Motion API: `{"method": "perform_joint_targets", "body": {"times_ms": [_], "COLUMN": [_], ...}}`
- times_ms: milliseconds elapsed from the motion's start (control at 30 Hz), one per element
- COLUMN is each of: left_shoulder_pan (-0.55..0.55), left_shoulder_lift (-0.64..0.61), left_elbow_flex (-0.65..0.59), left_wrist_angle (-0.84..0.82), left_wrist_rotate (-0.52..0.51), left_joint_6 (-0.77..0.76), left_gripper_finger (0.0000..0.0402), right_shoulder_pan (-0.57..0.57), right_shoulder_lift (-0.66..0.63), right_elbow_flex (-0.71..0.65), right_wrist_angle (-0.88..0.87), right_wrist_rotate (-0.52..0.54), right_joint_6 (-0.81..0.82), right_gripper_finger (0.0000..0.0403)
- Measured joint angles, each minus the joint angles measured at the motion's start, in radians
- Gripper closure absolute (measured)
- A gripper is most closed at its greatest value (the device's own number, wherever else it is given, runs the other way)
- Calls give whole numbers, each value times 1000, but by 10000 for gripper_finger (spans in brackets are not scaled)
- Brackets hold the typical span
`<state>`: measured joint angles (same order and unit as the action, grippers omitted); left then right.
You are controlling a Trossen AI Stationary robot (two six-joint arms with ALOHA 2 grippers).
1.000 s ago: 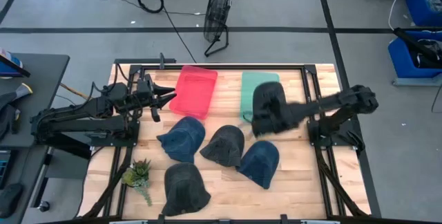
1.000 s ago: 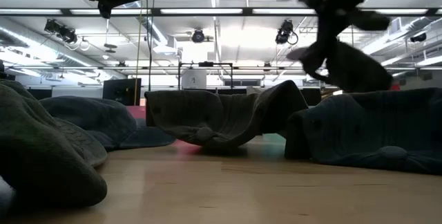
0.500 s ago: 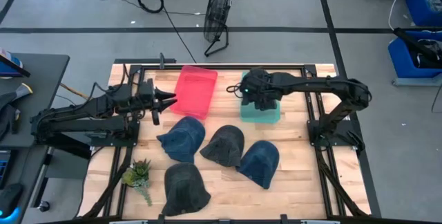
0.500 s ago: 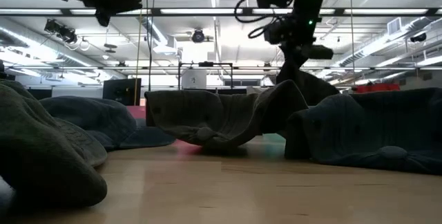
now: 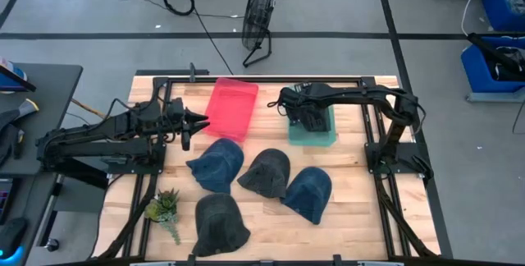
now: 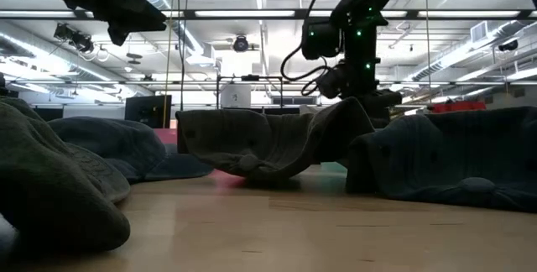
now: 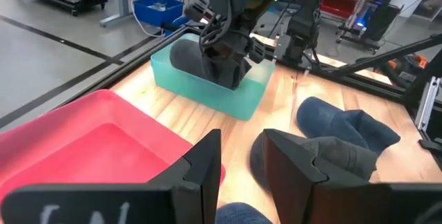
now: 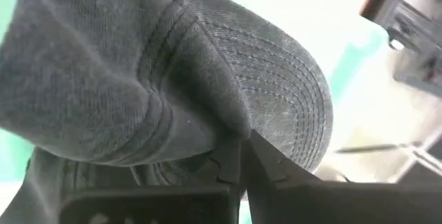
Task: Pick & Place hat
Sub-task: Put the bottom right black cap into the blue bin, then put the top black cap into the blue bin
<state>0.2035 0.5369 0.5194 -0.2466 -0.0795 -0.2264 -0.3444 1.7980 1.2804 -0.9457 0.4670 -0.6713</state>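
Observation:
The dark grey hat [image 5: 313,115] sits in the teal tray [image 5: 326,137] at the table's far side, and it fills the right wrist view [image 8: 138,79]. My right gripper [image 5: 305,112] reaches down into that tray and is shut on the hat; the left wrist view shows it there too [image 7: 228,54]. My left gripper [image 5: 195,122] hovers open above the table beside the red tray [image 5: 230,108], touching nothing. Its fingers frame the left wrist view [image 7: 242,162]. My right gripper pinches a fold of the hat's cloth [image 8: 231,131], where the crown meets the stitched brim [image 8: 297,113], between its two fingers [image 8: 271,165]. It comes from above, pointing down. The hat lies bunched in the teal tray [image 7: 235,99], its crown against the tray's wall.
Several other caps lie on the near half of the table: a blue one [image 5: 217,165], a dark grey one [image 5: 268,171], another blue one [image 5: 309,192] and a dark one [image 5: 220,223]. A small plant [image 5: 164,208] lies near the left near corner. The red tray holds nothing.
My right gripper has carried the hanging hat from over the table's right-middle toward the far edge and the left, then down into the teal tray. The hat, lifted clear a second ago, now rests in the tray. My left gripper has sunk slightly lower.

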Motion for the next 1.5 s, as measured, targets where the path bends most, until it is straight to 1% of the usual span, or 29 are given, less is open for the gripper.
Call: {"method": "perform_joint_targets", "body": {"times_ms": [100, 167, 267, 400, 500, 600, 667, 767, 900, 1033, 1067, 1167, 1200, 1267, 1333, 1400, 1433, 1500], "left_shoulder_pan": [0, 0, 0, -2, -18, -37, -49, -63, -73, -73, -73, -73, -73, -73, -73, -73, -73, -73], "left_shoulder_lift": [0, 0, 0, 0, 0, 0, 0, 0, 0, 0, 0, 0, 0, 0, 0, 0, 0, 0], "left_elbow_flex": [0, 0, 0, 0, 0, 0, 0, 0, 0, 0, 0, 0, 0, 0, 0, 0, 0, 0], "left_wrist_angle": [0, 0, -1, -9, -7, -7, -7, 6, 23, 22, 22, 21, 21, 19, 16, 12, 11, 4], "left_wrist_rotate": [0, 0, 0, 16, 44, 49, 49, 49, 48, 48, 48, 48, 48, 48, 48, 48, 48, 48], "left_joint_6": [0, 0, -7, -82, -80, -80, -98, -104, -97, -110, -121, -161, -176, -187, -187, -187, -188, -189], "left_gripper_finger": [289, 289, 289, 289, 289, 289, 289, 289, 289, 289, 289, 289, 289, 289, 289, 289, 289, 289], "right_shoulder_pan": [2, 0, -2, 7, 26, 61, 95, 146, 210, 271, 286, 333, 347, 375, 400, 425, 436, 459], "right_shoulder_lift": [15, 19, 21, 21, 21, 20, 17, 15, -3, -56, -72, -133, -154, -196, -225, -240, -242, -234], "right_elbow_flex": [0, 0, 0, 0, 0, 0, 0, 0, 0, 0, 1, 9, 14, 17, 17, 17, 17, 17], "right_wrist_angle": [9, 16, 15, -32, -104, -178, -212, -224, -215, -215, -215, -214, -189, -128, -24, 104, 165, 253], "right_wrist_rotate": [-7, -3, -1, 7, 81, 191, 240, 271, 285, 283, 272, 190, 155, 50, -65, -152, -175, -201], "right_joint_6": [-21, -20, 6, 72, 102, 163, 197, 204, 234, 355, 403, 581, 637, 721, 811, 911, 943, 953], "right_gripper_finger": [392, 379, 350, 303, 274, 255, 248, 245, 249, 254, 256, 258, 259, 259, 259, 259, 259, 259]}}
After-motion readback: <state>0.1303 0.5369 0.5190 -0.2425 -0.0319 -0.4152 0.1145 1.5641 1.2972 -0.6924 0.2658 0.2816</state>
